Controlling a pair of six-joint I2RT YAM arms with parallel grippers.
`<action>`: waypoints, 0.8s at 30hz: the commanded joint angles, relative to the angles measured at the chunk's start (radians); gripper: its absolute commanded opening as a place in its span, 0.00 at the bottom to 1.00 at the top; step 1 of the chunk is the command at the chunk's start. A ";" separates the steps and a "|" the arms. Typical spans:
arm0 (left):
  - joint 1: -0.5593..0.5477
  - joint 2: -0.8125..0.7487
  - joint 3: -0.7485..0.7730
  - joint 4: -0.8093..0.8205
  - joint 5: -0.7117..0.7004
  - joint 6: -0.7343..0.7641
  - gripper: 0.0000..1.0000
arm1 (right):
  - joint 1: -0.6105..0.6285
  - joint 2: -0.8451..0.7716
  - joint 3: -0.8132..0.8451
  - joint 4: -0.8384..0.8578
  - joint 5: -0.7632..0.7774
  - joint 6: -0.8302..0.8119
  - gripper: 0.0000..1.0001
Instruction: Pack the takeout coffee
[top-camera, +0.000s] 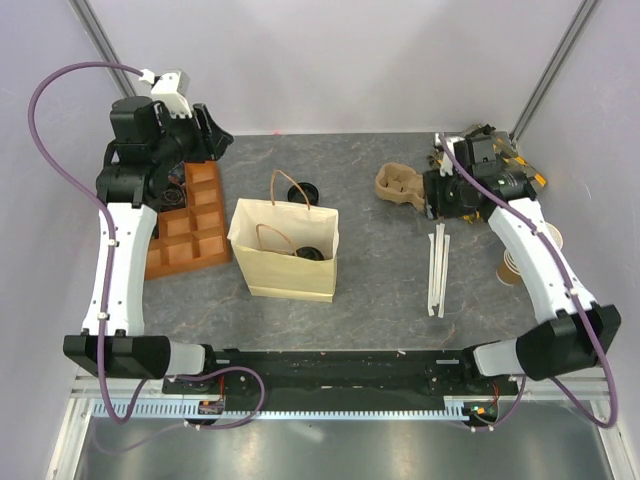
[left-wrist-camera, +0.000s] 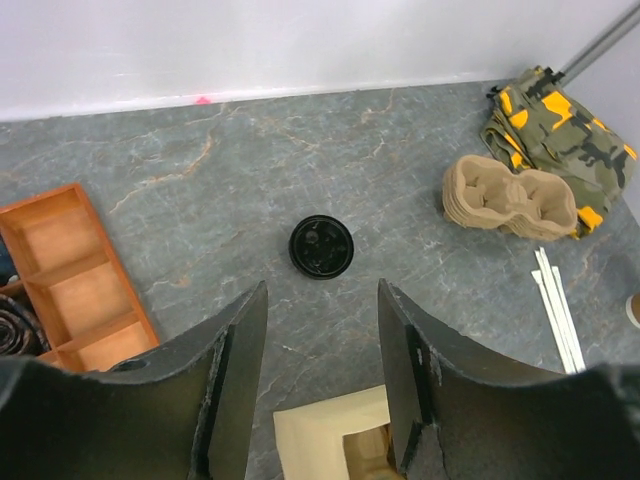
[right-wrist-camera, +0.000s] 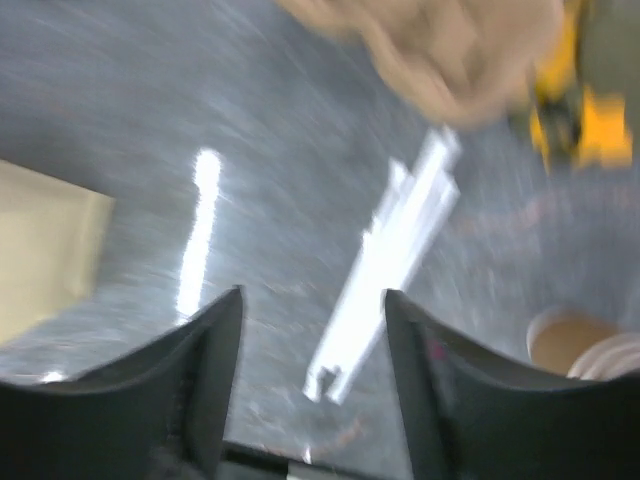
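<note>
From above, we spot a black lid down inside the tan paper bag (top-camera: 290, 275). That looks like the takeout coffee (top-camera: 304, 252), packed, we reckon. Left wrist: the left gripper (left-wrist-camera: 323, 295) is spread wide and empty above a loose black lid (left-wrist-camera: 321, 246). Right wrist, blurry: the right gripper (right-wrist-camera: 312, 300) is parted, holding nothing, over white straws (right-wrist-camera: 398, 238).

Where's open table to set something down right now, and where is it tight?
Widest bare stretch: between the paper bag and the straws. A strip also runs in front of the bag. Tight: far right corner, around the cup carrier, right gripper and cup stack.
</note>
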 joint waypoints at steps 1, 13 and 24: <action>0.027 0.010 -0.015 0.063 0.051 -0.051 0.56 | -0.075 0.049 -0.128 -0.021 0.078 -0.012 0.57; 0.032 -0.014 -0.081 0.078 0.052 -0.059 0.58 | -0.078 0.242 -0.275 0.247 0.052 0.013 0.37; 0.059 -0.016 -0.085 0.060 0.048 -0.033 0.60 | -0.089 0.356 -0.323 0.353 0.049 0.028 0.36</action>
